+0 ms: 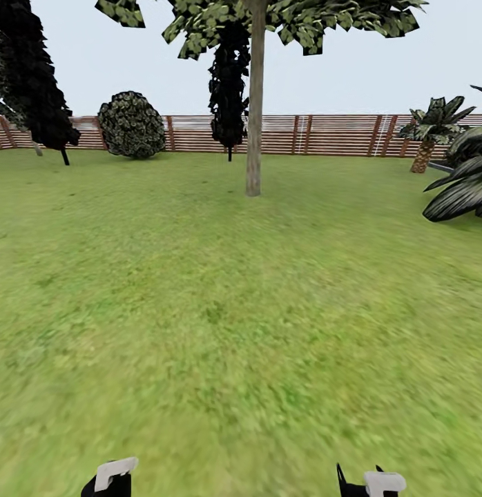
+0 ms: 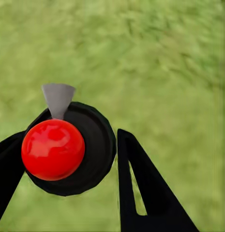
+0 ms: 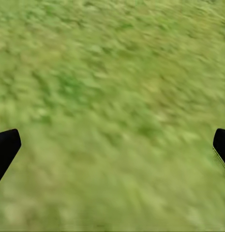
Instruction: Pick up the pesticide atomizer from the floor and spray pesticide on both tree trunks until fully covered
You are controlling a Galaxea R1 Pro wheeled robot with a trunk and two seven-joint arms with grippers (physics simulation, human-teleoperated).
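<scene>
Your pesticide atomizer [image 2: 68, 150] sits between the left gripper's [image 2: 68, 183] black fingers [image 2: 141, 188], seen from above — red cap, dark round body, grey nozzle — and they look closed on it, though contact on the near side is hard to judge. The right gripper [image 3: 112, 145] is spread wide over bare grass [image 3: 112, 72]. Well ahead across the lawn [image 1: 199, 310] stands one tree [image 1: 254, 103], its pale trunk [image 1: 254, 138] before the slatted fence [image 1: 324, 134].

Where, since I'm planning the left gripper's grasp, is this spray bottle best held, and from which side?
Probably the round black body of the pesticide atomizer, under its red knob. Come along its axis from the knob end, left gripper fingers flanking the curved sides, keeping the grey nozzle clear.
</scene>
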